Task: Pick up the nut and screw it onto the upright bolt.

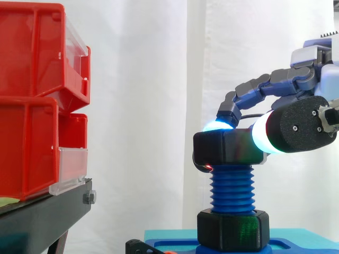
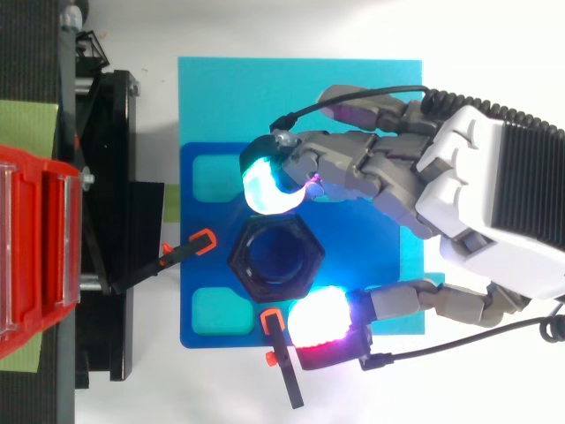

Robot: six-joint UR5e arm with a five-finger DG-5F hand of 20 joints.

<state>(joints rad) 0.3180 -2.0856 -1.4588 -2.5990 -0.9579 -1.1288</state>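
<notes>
A black hexagonal nut (image 1: pixel 225 148) sits level on the top of the upright blue bolt (image 1: pixel 233 188). From above, the bolt's blue end (image 2: pixel 275 256) shows through the ring of the nut (image 2: pixel 242 256). My hand (image 2: pixel 494 203) comes in from the right. A finger with a cyan pad (image 2: pixel 269 185) rests on one side of the nut. The thumb's white-magenta pad (image 2: pixel 318 320) presses the opposite side, so the nut is pinched between them. A second black nut (image 1: pixel 233 230) sits at the bolt's foot on the blue base (image 1: pixel 296 244).
Stacked red bins (image 1: pixel 32 100) stand on a black stand (image 1: pixel 47 217) to the left. Two orange-and-black clamps (image 2: pixel 190 247) (image 2: pixel 281 353) grip the blue base, which lies on a turquoise mat (image 2: pixel 300 88).
</notes>
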